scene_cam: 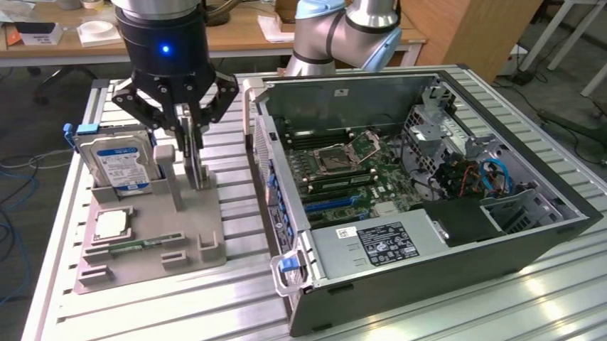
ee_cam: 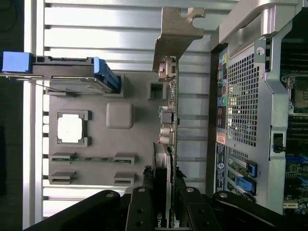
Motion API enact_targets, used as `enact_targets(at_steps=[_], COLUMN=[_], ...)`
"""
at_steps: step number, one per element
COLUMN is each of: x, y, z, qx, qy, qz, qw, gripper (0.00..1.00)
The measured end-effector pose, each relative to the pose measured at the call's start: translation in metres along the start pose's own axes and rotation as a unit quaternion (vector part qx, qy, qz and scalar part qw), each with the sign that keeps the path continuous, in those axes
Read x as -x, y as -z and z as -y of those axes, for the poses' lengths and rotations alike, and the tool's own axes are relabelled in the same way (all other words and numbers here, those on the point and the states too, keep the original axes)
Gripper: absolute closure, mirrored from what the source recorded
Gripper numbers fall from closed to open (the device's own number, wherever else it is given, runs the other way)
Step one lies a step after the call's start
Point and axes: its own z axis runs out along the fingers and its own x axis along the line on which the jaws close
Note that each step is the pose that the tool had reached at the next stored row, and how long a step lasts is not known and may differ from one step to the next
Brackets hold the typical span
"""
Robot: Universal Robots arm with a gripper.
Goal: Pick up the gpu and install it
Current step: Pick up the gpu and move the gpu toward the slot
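At the exterior view's left, over the tray (scene_cam: 152, 249), your gripper (scene_cam: 192, 135) pinches the upright gpu (scene_cam: 198, 169), near the case (scene_cam: 474, 263).

Ribbed aluminium on the surface (scene_cam: 474, 312), glossy where lit. Matt grey plastic on the parts holder (scene_cam: 204, 231). Dull green board and silvery, satin metal bracket on the gpu (ee_cam: 169, 125). Black, faintly glossy tool (scene_cam: 190, 138). Grey sheet metal, partly perforated, on the computer case (scene_cam: 379, 92). Shiny metal under a paper label on the hard drive (scene_cam: 114, 162).
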Motion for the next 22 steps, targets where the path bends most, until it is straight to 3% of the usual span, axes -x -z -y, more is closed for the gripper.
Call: enact_targets(at_steps=[22], x=[0.000], y=[0.0138], z=[-0.0007], qx=[0.0003], qy=[0.000], qz=[0.0000], qw=[1.0000], gripper=[0.73])
